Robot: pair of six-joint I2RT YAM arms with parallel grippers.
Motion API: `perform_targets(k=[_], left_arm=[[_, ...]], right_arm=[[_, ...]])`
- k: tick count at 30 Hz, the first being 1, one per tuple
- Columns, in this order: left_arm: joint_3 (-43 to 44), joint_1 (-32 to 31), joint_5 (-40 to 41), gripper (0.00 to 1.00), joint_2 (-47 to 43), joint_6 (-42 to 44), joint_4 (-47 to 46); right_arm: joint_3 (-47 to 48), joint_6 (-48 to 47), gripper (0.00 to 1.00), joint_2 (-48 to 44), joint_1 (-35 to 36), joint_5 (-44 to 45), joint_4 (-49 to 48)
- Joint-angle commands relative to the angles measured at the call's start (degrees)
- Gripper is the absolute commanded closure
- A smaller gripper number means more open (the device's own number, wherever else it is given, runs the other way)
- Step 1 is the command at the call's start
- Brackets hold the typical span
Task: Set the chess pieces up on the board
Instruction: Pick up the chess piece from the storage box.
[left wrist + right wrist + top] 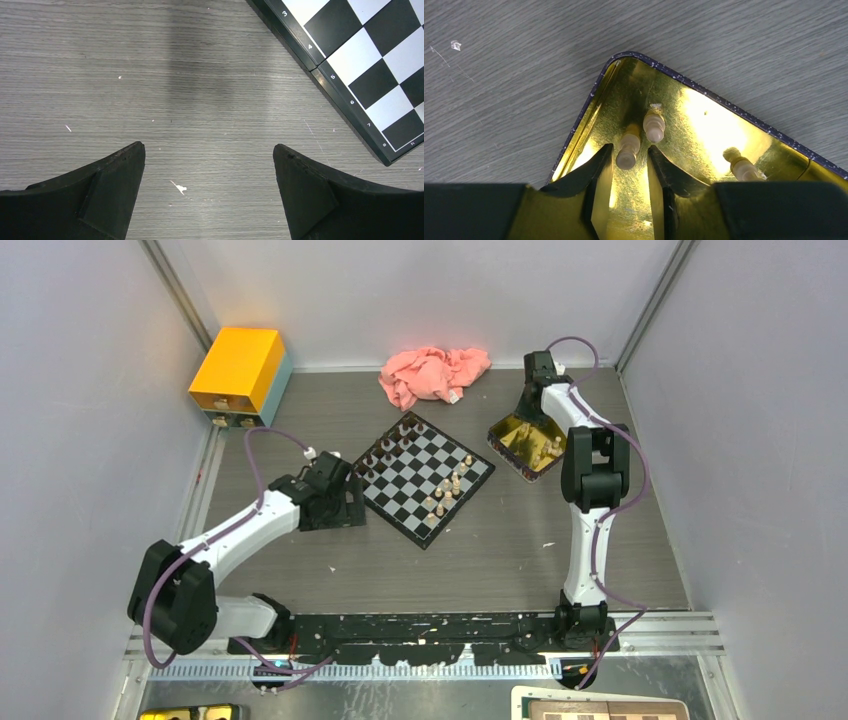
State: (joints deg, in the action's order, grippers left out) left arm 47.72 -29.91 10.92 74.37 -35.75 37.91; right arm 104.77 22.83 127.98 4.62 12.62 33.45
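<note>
Right gripper (pixel 630 153) is down inside the shiny gold-yellow square tray (pixel 591 107) with a dark rim. Its jaws stand part-way apart, one on each side of a small pale beige wooden chess piece (pixel 629 142), with no firm pinch visible yet. Left gripper (pixel 209 146) is spread wide with nothing in it, hovering over the grey wood-grain table (pixel 150 75) just off the corner of the board. The black-and-pale-grey checkered chessboard (pixel 421 466) lies mid-table, close beside the tray. A row of dark brown pieces (pixel 388 447) sits at its far-left edge and a cluster of pale pieces (pixel 446 492) near the opposite side. Step in hand, as I judge it, is taking one pale piece out of the tray. A second pale piece (pixel 654 126) sits just beside the target, near the right finger's tip, and a third (pixel 742 168) lies further right. To do it well, keep the target centred between the pads and close on its body rather than its rounded head. Keep the right finger short of the neighbour, then lift straight up clear of the tray wall. I cannot tell whether the target is upright or tilted. If it is tilted, expect it to roll on closing.
</note>
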Motion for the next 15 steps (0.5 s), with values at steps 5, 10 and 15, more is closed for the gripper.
perform_targets(k=[5,10,15], left_arm=[[2.37,-0.24,0.60,0.01,0.94,0.45,-1.94],[2.55,-0.19,0.43,0.01,1.22,0.58,-1.87],[1.88,-0.24,0.33,0.01,0.18,0.52,-1.86]], right_arm=[[3.46,0.46,0.78,-0.02,-0.30,-0.71,-1.78],[3.87,0.54,0.90,-0.12,-0.33,-0.97,-1.20],[3.15,0.81,0.97,-1.78,-0.33,-1.28,-1.20]])
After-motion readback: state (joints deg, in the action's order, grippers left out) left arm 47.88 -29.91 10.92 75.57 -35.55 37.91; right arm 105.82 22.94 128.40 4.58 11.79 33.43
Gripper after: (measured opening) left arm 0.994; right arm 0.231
